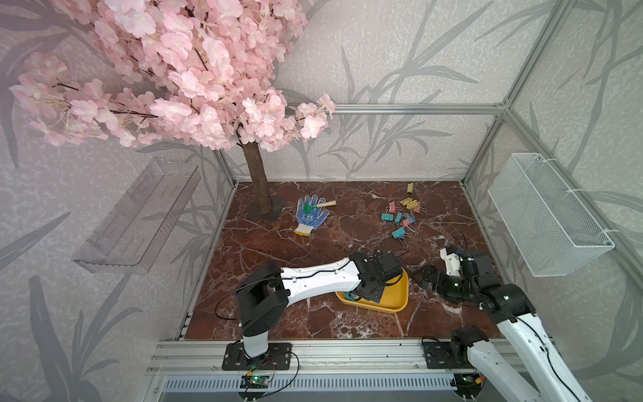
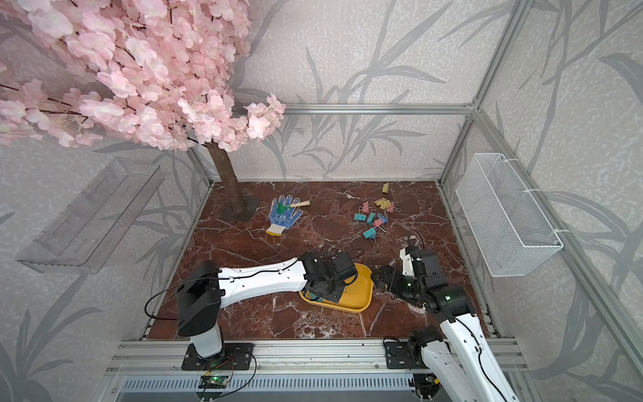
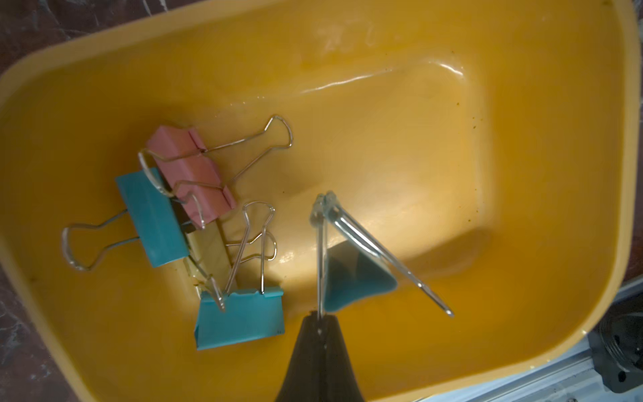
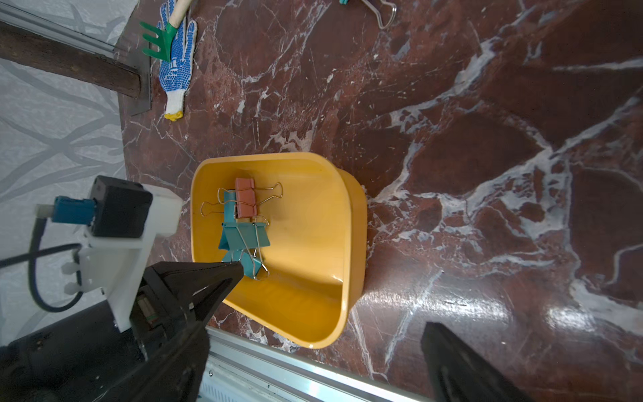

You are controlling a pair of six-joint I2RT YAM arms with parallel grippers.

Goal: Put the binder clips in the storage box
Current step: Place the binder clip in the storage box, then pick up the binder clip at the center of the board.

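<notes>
While the teal binder clip (image 3: 355,278) is dangling by one wire handle from the clenched left fingers (image 3: 309,358) over the storage box (image 3: 522,174), it is risking a snag on release or a tangle with the stored clips (image 3: 167,215) just beside them. Bare box floor is lying beyond. The spread, empty right fingers (image 4: 452,362) are hovering near the rim, and loose clips (image 1: 400,215) are lying far ahead on the worktop (image 1: 313,243).

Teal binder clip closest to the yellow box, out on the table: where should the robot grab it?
Probably by its wire handle, from straight above. The teal binder clip lies at the pile's near edge, and that loop pokes toward the yellow box, clear of other clips.
</notes>
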